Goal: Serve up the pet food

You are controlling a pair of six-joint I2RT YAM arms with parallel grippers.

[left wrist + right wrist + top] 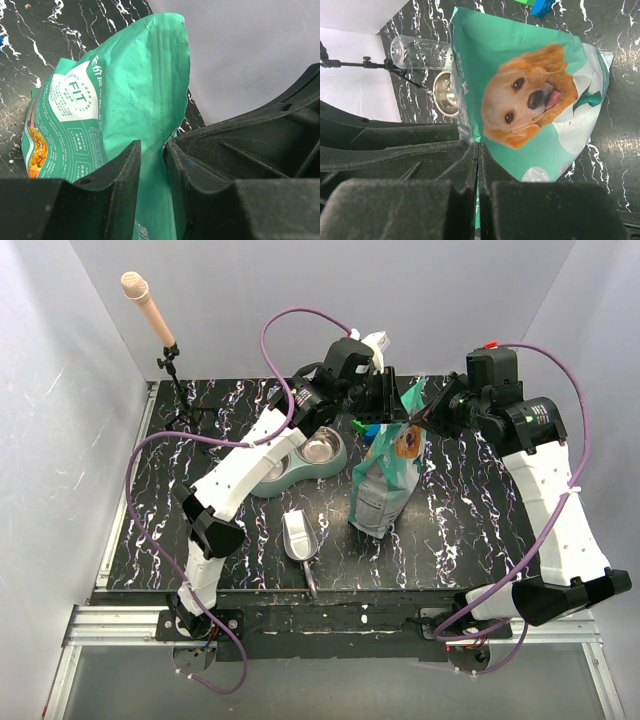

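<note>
The teal-and-white bag printed with a golden dog stands upright near the middle of the black marbled table, and everything else is placed from it. The right gripper has its 2 fingers pressed together on the bag's top edge, on the right-hand side, with the film pinched flat between them. The left gripper is at the same top edge on the bag's left side. Its jaws stand a little apart with the bag's teal edge running through the narrow slot, and nothing shows them pressing on it. The pet food is not visible anywhere; the bag hides whatever it holds. To the bag's left sits a teal feeder with 2 steel bowls, partly under the left arm. In front of the bag and slightly left lies the metal scoop, its handle pointing toward the near edge. Just behind the bag are small green and blue blocks. Far off to the bag's rear left stands a microphone on a stand.
</note>
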